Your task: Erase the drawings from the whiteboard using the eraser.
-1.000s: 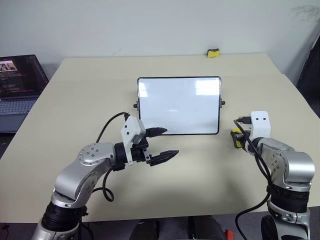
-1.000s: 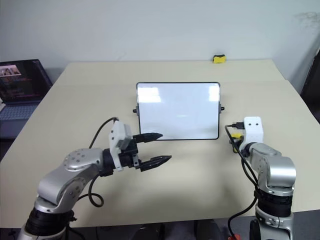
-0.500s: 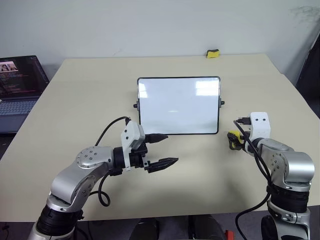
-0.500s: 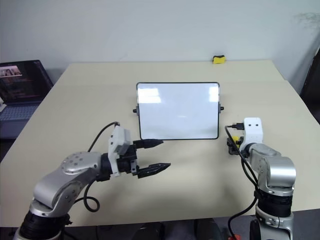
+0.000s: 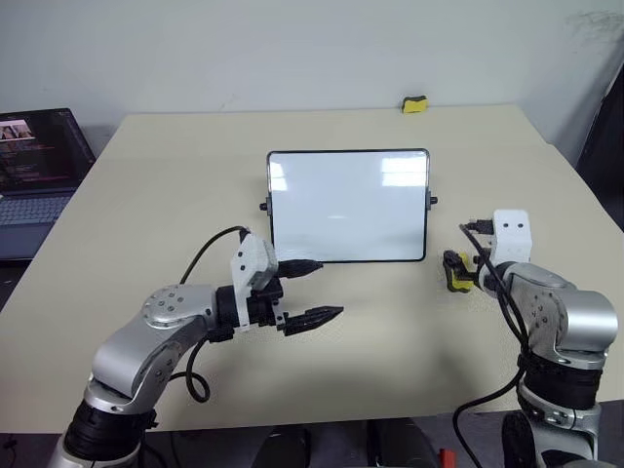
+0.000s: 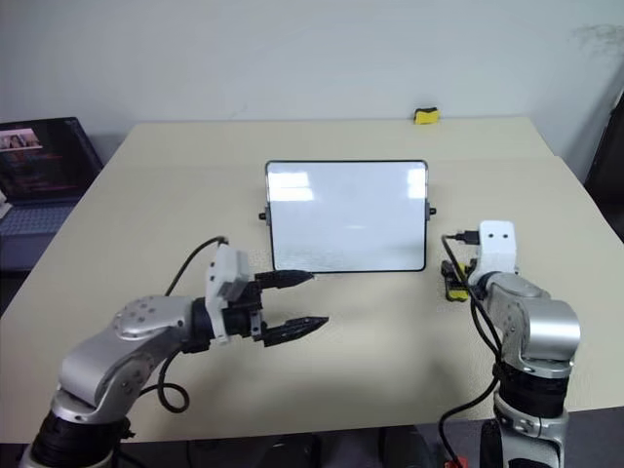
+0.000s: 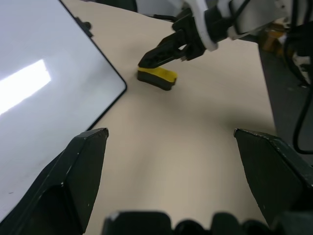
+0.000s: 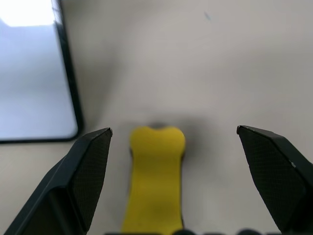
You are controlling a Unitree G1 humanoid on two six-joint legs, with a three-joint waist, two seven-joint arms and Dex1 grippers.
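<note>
The whiteboard [image 5: 348,207] lies in the middle of the table. Its glossy face shows only light reflections, and the drawings are out of view. The eraser [image 5: 454,272], a small yellow block with a black face, lies on the table just off the board's lower right corner. It also appears in the right wrist view as the eraser [image 8: 156,181]. My right gripper [image 8: 174,130] hovers over it, open, with a finger on each side and neither touching it. My left gripper [image 5: 328,288] stands open and empty just in front of the board's lower left corner.
A second small yellow-and-black block [image 5: 416,103] sits at the table's far edge. An open laptop [image 5: 34,166] stands off the table's left side. The table's near edge runs close below both arms.
My right gripper has opened and let go of the eraser, which now lies on the table. The left gripper has stayed open and drawn back slightly to the near left.
</note>
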